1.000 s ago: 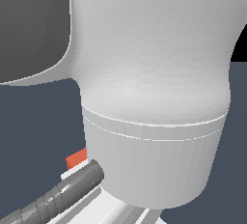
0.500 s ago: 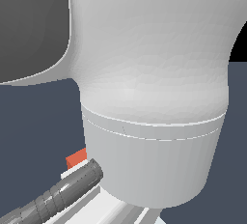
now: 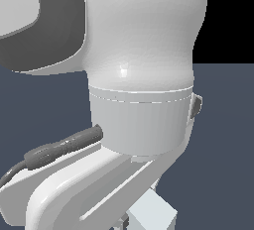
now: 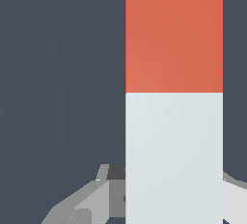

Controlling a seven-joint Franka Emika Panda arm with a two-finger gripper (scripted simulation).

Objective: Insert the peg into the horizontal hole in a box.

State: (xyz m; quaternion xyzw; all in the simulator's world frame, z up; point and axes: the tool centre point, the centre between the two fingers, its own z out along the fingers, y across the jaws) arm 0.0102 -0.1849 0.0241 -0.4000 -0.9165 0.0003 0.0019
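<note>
Wrist view first: we see the peg (image 4: 173,97) filling much of the picture, running straight away from the camera as a broad bar. Its far half is red-orange and its near half is white, the two colours meeting in a clean line across the bar. The white half reaches down between the grey fingers (image 4: 91,201) of the claw (image 4: 166,196), one finger showing on each side of the bar and pressed close against it, so we read the claw as clenched on the white end of the peg. Behind the peg we see only a flat dark blue-grey surface (image 4: 58,73). Neither the box nor its hole appears in this view.

From the exterior view we get almost nothing of the task. The white arm (image 3: 139,65) sits right in front of the camera and covers most of the picture: a wide rounded link above, a cylindrical joint below it, and a further white link slanting down towards the exterior view's left. A dark grey cable (image 3: 59,149) lies along that lower link. Around the arm we see the dark blue-grey surface (image 3: 223,140) and black background above it. That lower link is the body of the claw, and a pale block at the bottom edge looks like the white end of the peg; the box is hidden here.
</note>
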